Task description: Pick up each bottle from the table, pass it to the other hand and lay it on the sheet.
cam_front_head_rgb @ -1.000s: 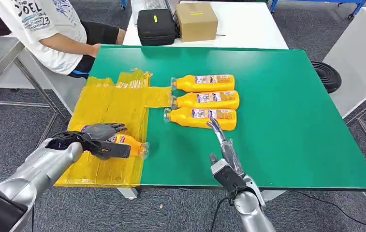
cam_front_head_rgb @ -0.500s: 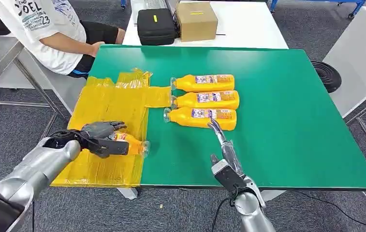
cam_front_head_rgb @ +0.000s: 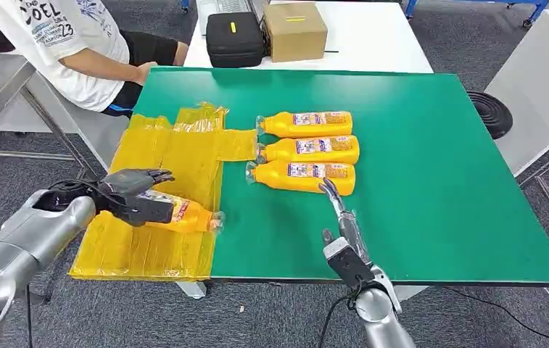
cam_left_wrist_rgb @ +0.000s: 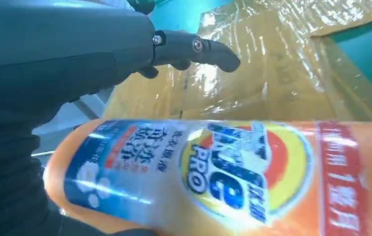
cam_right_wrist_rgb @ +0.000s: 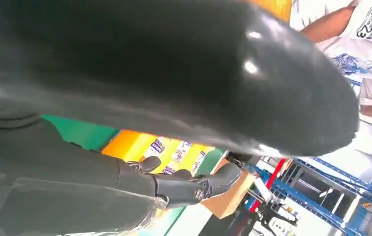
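— Where is the bottle in play?

— Under the left hand [cam_front_head_rgb: 135,194], whose fingers [cam_left_wrist_rgb: 193,46] have let go of an orange bottle [cam_front_head_rgb: 177,214] on its side on the yellow sheet [cam_front_head_rgb: 184,148] at the green bench's [cam_front_head_rgb: 431,167] left end (cap pointing toward the bench's middle).

— And the right hand?

— The right hand [cam_front_head_rgb: 340,225] holds nothing, its fingers [cam_front_head_rgb: 328,190] released and stretched toward the nearest bottle [cam_front_head_rgb: 302,176] of three lying side by side; whether they touch it is unclear.

— Anyone nearby?

— A person in a white shirt [cam_front_head_rgb: 75,43] sits at the far left corner.
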You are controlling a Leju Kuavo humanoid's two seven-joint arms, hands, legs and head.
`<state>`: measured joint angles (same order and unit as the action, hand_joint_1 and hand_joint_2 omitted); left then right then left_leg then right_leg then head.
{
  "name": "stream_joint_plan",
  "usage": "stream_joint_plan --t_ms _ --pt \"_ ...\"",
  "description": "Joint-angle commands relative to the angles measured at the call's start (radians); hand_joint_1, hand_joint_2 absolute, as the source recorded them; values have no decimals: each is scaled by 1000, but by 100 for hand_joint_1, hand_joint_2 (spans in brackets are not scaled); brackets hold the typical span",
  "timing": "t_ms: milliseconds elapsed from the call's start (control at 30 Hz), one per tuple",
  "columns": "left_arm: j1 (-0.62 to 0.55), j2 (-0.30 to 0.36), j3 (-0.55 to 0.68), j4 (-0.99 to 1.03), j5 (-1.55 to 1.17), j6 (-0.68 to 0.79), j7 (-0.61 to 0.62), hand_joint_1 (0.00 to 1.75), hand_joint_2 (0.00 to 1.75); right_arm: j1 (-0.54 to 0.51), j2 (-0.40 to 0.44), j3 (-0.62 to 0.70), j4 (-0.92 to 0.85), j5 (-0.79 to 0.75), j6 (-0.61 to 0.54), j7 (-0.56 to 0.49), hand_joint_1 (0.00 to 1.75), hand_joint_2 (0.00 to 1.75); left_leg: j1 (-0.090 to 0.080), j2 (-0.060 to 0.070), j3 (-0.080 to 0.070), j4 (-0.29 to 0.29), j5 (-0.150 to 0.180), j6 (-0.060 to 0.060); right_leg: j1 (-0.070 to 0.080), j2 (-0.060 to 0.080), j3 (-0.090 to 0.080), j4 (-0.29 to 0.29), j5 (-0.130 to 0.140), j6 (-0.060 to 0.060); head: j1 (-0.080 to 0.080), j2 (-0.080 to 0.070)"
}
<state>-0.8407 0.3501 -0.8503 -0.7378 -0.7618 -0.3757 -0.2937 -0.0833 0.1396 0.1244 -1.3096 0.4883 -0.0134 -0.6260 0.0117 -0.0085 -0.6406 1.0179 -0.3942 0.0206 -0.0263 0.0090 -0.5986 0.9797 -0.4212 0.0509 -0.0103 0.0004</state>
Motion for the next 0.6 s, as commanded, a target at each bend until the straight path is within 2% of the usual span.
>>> stream_joint_plan --t_ms 33,167,300,400,467,500,600 --pt "-39 49 -96 -22 -9 -23 -19 0 175 -22 -3 -29 39 -6 0 6 0 0 1 1 1 0 -1 0 1 0 1 0 -1 -2 0 0" --pt "-42 69 -70 -60 45 -46 -47 0 175 -18 -2 -30 39 -8 1 10 0 0 1 1 2 1 -2 0 2 -1 2 0 -1 -3 0 0" --pt "2 69 41 -99 194 -49 -84 0 175 -12 -7 -32 53 -12 0 13 0 0 1 1 1 1 -1 0 2 0 2 0 -1 -3 0 0" --pt "25 92 81 -156 269 -75 -103 0 175 -23 -6 -34 81 -18 -3 9 0 0 1 2 3 0 -2 0 2 0 3 -1 -1 -3 0 0" --pt "37 89 125 -182 317 -72 -112 0 175 -25 -3 -37 85 -19 -5 8 0 0 1 2 2 0 -2 0 2 0 3 -1 -1 -3 0 0" --pt "59 65 184 -195 364 -46 -123 0 175 -22 1 -41 79 -20 -8 9 0 0 1 2 1 0 -1 0 2 0 1 -1 -1 -2 0 0" --pt "98 26 252 -230 403 -1 -130 0 175 -12 6 -49 60 -19 -9 10 0 0 1 0 1 0 -1 0 1 -2 2 -1 -1 -3 0 0"
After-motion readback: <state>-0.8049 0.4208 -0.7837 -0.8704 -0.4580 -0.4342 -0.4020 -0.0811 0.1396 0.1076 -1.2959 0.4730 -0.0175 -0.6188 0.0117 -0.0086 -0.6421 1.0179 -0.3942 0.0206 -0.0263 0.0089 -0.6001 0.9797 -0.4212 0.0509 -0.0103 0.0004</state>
